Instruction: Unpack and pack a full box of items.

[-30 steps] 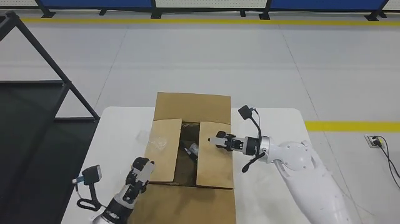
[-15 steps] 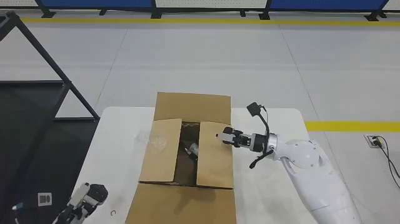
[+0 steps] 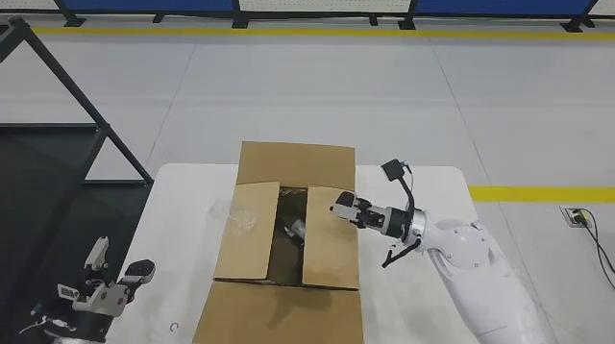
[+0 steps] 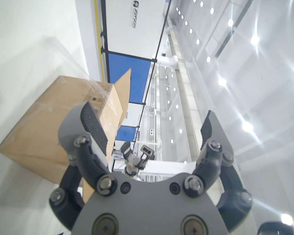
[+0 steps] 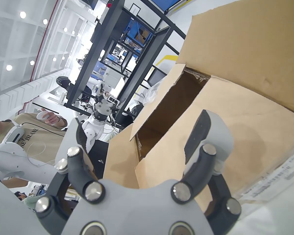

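Seeing cardboard box (image 3: 332, 248) sitting mid-table on white table (image 3: 183, 209), top open. 12 and 6 o'clock flaps lying folded out, 9 and 3 o'clock flaps leaning over the opening, dark gap between them showing items (image 3: 293, 231) too dim to name. Seeing crumpled clear plastic (image 3: 237, 217) lying at the box's 9 o'clock, right by that side's flap. Finding right gripper (image 3: 338, 208) hovering at the box's 3 o'clock, over the far end of that flap, fingers spread, pinching nothing; unable to tell whether touching the cardboard. Finding left gripper (image 3: 117, 262) sitting well apart from the box, around its 8 o'clock, past the table's side edge — fingers spread wide, gripping nothing, angling upward toward the ceiling lights.
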`<action>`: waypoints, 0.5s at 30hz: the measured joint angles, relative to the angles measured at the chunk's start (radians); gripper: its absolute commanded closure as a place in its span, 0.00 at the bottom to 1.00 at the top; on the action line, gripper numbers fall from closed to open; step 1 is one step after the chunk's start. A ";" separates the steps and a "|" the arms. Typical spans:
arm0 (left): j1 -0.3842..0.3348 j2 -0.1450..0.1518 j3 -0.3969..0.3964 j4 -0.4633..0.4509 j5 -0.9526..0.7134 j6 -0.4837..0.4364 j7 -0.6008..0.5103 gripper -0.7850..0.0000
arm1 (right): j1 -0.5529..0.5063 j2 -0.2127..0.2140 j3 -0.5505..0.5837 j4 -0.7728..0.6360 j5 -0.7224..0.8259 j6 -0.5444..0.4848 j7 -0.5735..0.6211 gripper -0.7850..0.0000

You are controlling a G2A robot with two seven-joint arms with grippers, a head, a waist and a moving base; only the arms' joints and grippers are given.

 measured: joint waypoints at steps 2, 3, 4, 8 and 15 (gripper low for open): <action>-0.043 0.004 0.027 0.011 0.055 0.050 0.036 0.00 | -0.001 0.001 -0.003 -0.007 -0.017 0.017 -0.008 0.00; -0.055 0.005 0.039 0.012 0.100 0.075 0.044 0.00 | 0.000 0.002 -0.002 -0.010 -0.036 0.034 -0.014 0.00; -0.056 0.005 0.041 0.012 0.120 0.080 0.045 0.00 | 0.000 0.003 -0.002 -0.011 -0.041 0.038 -0.016 0.00; -0.053 0.005 0.039 0.011 0.108 0.071 0.042 0.00 | 0.000 0.003 -0.002 -0.011 -0.037 0.035 -0.016 0.00; -0.092 0.008 0.075 0.053 0.103 0.110 -0.014 0.00 | 0.010 -0.005 -0.036 -0.005 -0.033 0.069 -0.043 0.00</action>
